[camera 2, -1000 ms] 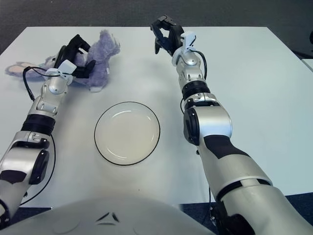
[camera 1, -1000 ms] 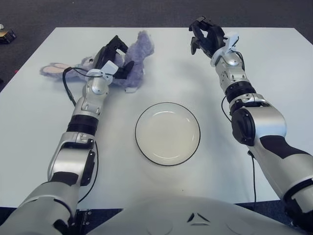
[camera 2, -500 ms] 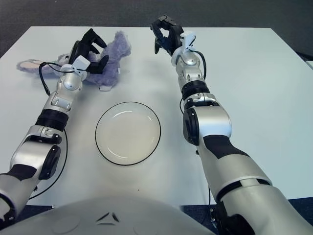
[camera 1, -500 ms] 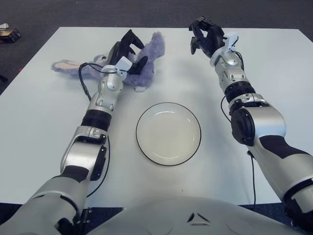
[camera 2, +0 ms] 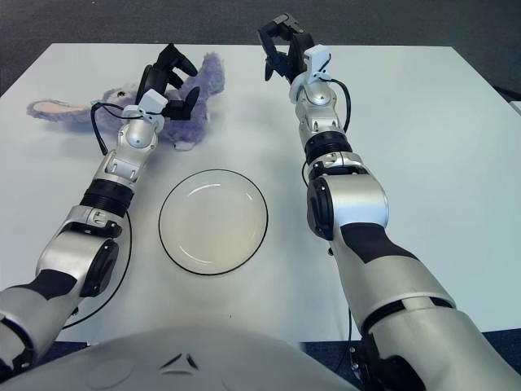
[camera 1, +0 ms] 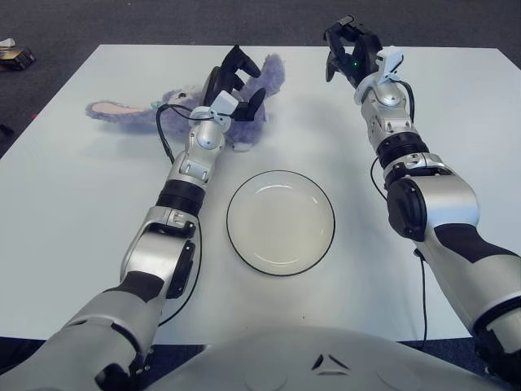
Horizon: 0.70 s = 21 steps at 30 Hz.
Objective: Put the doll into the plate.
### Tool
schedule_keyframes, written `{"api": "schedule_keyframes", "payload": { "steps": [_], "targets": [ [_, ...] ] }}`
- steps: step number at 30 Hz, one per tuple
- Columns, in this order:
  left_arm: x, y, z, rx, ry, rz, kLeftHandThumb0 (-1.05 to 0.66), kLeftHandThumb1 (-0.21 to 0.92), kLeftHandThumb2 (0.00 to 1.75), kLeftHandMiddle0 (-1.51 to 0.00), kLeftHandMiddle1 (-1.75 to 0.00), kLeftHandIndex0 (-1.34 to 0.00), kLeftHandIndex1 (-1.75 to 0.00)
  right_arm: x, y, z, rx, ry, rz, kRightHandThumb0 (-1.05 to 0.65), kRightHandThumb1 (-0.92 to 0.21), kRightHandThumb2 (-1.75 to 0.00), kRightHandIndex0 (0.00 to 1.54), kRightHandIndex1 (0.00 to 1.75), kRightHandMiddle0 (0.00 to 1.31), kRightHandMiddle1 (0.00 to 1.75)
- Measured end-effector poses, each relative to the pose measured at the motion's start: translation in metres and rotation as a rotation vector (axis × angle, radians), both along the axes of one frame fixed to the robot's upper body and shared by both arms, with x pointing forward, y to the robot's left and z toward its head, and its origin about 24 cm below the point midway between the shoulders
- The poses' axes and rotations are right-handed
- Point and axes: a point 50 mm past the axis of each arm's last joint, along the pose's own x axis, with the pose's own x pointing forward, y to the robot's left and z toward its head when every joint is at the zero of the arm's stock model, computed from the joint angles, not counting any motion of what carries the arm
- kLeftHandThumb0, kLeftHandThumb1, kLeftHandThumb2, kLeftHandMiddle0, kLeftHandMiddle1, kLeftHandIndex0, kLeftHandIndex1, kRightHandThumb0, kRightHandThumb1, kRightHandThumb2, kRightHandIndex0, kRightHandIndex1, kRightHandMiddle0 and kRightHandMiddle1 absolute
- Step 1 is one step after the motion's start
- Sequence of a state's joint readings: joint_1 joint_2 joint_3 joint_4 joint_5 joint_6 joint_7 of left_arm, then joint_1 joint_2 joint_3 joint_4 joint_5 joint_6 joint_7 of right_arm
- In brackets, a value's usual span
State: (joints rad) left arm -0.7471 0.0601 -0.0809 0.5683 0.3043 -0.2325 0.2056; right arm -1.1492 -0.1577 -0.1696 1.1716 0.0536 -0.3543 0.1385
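Left hand (camera 1: pixel 232 85) clamps its black fingers around the purple plush bunny (camera 1: pixel 191 104), which lies on the white table (camera 1: pixel 73 212) behind and left of the empty black-rimmed plate (camera 1: pixel 280 221). Right hand (camera 1: pixel 352 50), fingers curled and holding nothing, shows over the far table edge.

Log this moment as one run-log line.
phase: carry | left hand: shut on purple doll, beyond plate | plate: holds nothing | right hand: idle, far right of doll

Looking forward and down from head height, 2 eyes set slightly apart. Sharing the same white table (camera 1: pixel 73 228), plate (camera 1: pixel 280 222) near frame centre.
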Motion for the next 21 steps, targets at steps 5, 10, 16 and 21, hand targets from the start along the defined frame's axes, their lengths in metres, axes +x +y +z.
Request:
{"api": "schedule_keyframes", "payload": {
  "steps": [5,10,16,21],
  "targets": [
    [-0.002,-0.020,0.002,-0.042,0.003,-0.037,0.42,0.47,1.11,-0.48,-1.75,-0.45,-1.75,0.001,0.001,0.010,0.017,-0.025,0.009,-0.35,-0.92,-0.36,0.99,1.75,0.37,1.57],
    [-0.003,-0.032,0.004,-0.063,0.005,-0.066,0.42,0.47,1.11,-0.48,-1.75,-0.45,-1.75,0.002,0.004,0.019,0.017,-0.047,0.022,-0.35,-0.92,-0.36,0.97,1.75,0.37,1.58],
    [-0.005,-0.046,0.008,-0.133,0.003,-0.094,0.42,0.48,1.11,-0.48,-1.75,-0.45,-1.75,0.002,0.000,0.025,0.020,-0.078,-0.002,-0.35,-0.92,-0.36,0.95,1.75,0.37,1.58],
    [-0.006,-0.052,0.010,-0.147,-0.004,-0.112,0.42,0.48,1.10,-0.48,-1.75,-0.45,-1.75,0.001,0.000,0.026,0.019,-0.082,-0.001,-0.35,-0.92,-0.36,0.94,1.75,0.37,1.58]
  ]
}}
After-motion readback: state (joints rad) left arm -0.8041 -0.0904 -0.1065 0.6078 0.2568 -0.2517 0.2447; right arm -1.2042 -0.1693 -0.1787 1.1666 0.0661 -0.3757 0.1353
